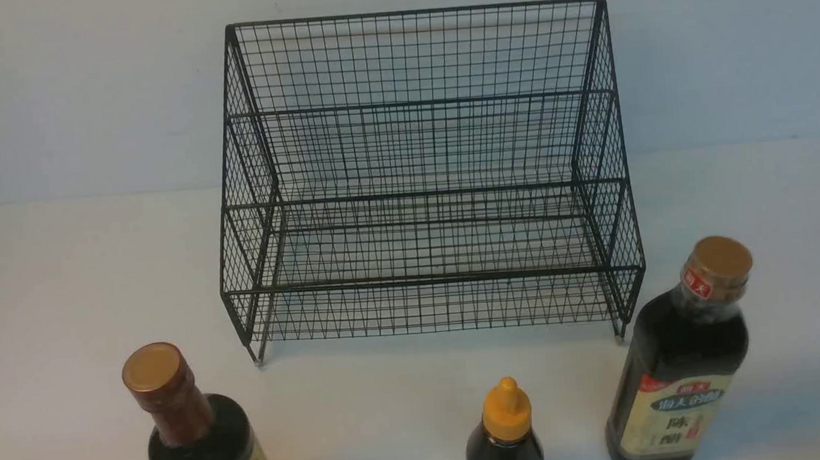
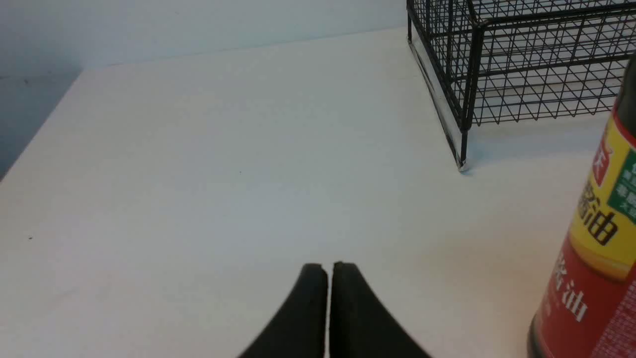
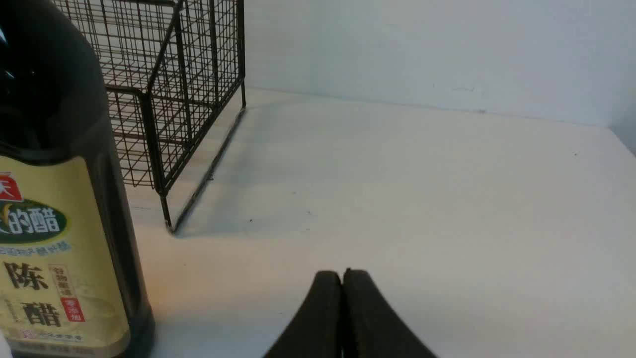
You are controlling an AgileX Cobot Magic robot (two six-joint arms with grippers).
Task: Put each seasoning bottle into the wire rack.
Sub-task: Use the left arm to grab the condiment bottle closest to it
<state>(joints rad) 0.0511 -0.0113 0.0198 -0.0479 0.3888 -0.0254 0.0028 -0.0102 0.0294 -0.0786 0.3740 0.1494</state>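
Observation:
The black wire rack [image 1: 424,178] stands empty at the back middle of the white table. Three seasoning bottles stand upright in front of it. The round one with a brown neck wrap [image 1: 197,432] is at front left, the small one with an orange nozzle cap [image 1: 505,432] in the middle, the squarish one with a cream label and gold cap [image 1: 683,362] at front right. My left gripper [image 2: 329,266] is shut on nothing, left of the red-yellow labelled bottle [image 2: 594,248]. My right gripper [image 3: 342,273] is shut on nothing, right of the cream-labelled bottle [image 3: 59,223].
The rack's near left foot [image 2: 462,166] and near right foot [image 3: 169,226] rest on the table. A pale wall runs behind the rack. The table's left edge [image 2: 37,134] and right edge [image 3: 621,139] show in the wrist views.

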